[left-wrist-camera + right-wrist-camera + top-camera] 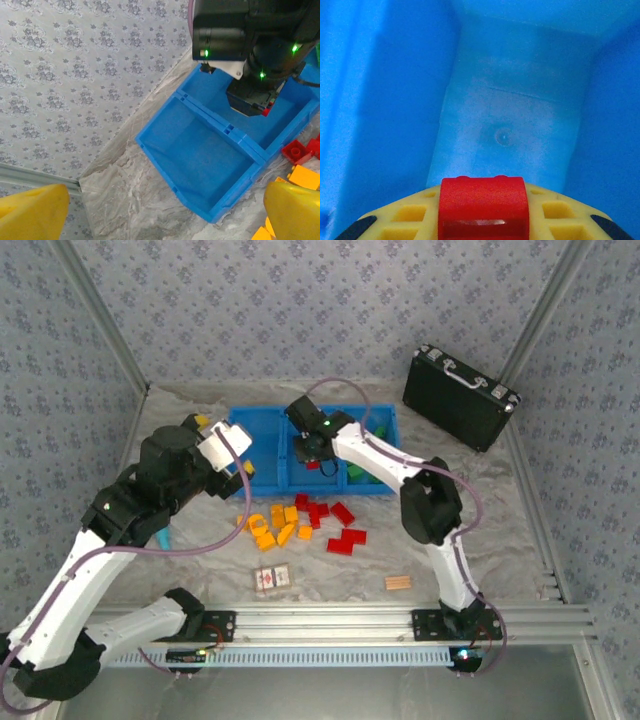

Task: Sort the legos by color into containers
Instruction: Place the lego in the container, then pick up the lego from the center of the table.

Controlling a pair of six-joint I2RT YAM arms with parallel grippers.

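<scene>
Grip: right gripper (312,453) clamps red brick (482,205) btwn yellow pads (407,220), over middle compartment (505,135) of blue tray (262,482), floor bare below. Risks: brick sticks to pad on release, or bounces over divider into green bricks (357,472) next door. Left gripper (162,215) spread wide, empty, near tray's left end, so it could nudge tray. Red pile (335,525) & orange pile (270,527) lie loose on table, unsorted.
</scene>
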